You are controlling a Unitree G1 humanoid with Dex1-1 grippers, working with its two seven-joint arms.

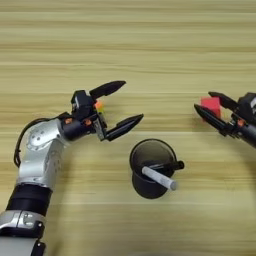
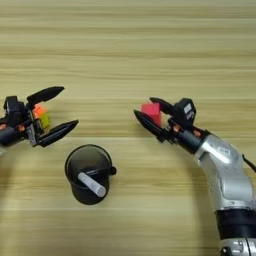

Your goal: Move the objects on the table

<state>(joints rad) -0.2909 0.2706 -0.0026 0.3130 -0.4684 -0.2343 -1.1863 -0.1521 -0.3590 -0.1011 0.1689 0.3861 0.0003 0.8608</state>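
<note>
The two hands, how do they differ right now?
The left hand gapes wide, with nothing between its fingertips; a small orange-yellow block lies on the table below the hand. The right hand has a red cube between its fingers, which stand closer together. Both have two black pointed fingers and hover either side of the black cup.

1. Left arm [image 1: 42,150]: silver-grey metal shell, black cuff band below, a black cable looped along the outer side.
2. Left gripper [image 1: 116,107]: two tapered black fingers, black body with small orange accents.
3. Right arm [image 2: 227,182]: matching silver shell and black band.
4. Right gripper [image 2: 146,111]: same black fingers, orange accents.
</note>
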